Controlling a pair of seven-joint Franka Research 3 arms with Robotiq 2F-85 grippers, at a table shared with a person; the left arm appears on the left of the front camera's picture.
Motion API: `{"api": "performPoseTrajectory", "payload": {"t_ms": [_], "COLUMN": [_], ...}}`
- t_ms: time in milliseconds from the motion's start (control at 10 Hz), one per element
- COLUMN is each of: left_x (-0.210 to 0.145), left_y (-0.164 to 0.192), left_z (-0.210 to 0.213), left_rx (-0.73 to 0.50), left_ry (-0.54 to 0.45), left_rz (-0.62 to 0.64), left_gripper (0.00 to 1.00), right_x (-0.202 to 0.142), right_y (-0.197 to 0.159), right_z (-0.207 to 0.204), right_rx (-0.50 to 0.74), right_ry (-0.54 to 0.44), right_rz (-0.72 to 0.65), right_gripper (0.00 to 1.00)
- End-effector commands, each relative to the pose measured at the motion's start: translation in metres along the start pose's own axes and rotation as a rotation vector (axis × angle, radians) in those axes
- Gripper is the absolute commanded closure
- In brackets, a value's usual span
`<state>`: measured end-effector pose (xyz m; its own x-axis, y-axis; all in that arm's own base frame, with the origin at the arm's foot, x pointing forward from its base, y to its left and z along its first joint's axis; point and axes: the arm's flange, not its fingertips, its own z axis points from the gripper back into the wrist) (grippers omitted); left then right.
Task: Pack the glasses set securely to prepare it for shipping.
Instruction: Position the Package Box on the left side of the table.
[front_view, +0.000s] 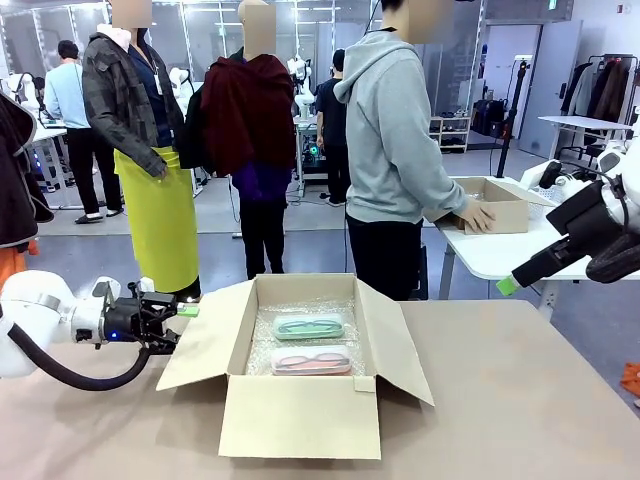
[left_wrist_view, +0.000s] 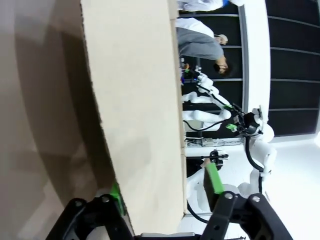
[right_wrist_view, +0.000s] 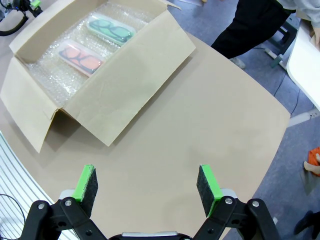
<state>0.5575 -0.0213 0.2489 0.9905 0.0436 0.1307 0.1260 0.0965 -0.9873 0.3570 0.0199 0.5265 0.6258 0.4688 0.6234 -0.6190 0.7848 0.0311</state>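
I see mint case (front_view: 309, 326) and pink case (front_view: 311, 360) lying on bubble wrap (front_view: 262, 345) inside open cardboard box (front_view: 300, 415). Left gripper (left_wrist_view: 165, 197) straddles left flap (left_wrist_view: 135, 100), pads near card, grip unconfirmed. Right gripper (right_wrist_view: 147, 186) wide open, empty. Flap likely light, bendy; pinch near edge.

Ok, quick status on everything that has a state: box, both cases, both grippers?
Cardboard box: open, all flaps out, bubble wrap inside.
Mint green case: closed, flat in box.
Pink case: closed, flat in box.
Left gripper: straddling the box's left flap.
Right gripper: open, empty, raised.
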Motion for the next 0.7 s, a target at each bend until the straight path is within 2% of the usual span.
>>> {"api": "performPoseTrajectory", "payload": {"t_ms": [0, 100, 600], "left_x": [-0.0061, -0.0061, -0.0050], "left_y": [0.0018, 0.0021, 0.0023], "left_z": [0.0082, 0.0080, 0.0042], "left_rx": [-0.082, -0.085, -0.074], "left_ry": [-0.017, -0.013, 0.007], "left_rz": [-0.023, -0.021, -0.023], "left_gripper": [0.65, 1.00, 1.00], "right_x": [0.0004, 0.0004, 0.0004], "right_y": [0.0033, 0.0033, 0.0033], "right_z": [0.0011, 0.0011, 0.0011], "right_rx": [-0.006, -0.006, -0.006], "right_ry": [0.005, 0.005, 0.005], "right_rz": [-0.015, -0.015, -0.015], "right_gripper": [0.00, 0.00, 0.00]}}
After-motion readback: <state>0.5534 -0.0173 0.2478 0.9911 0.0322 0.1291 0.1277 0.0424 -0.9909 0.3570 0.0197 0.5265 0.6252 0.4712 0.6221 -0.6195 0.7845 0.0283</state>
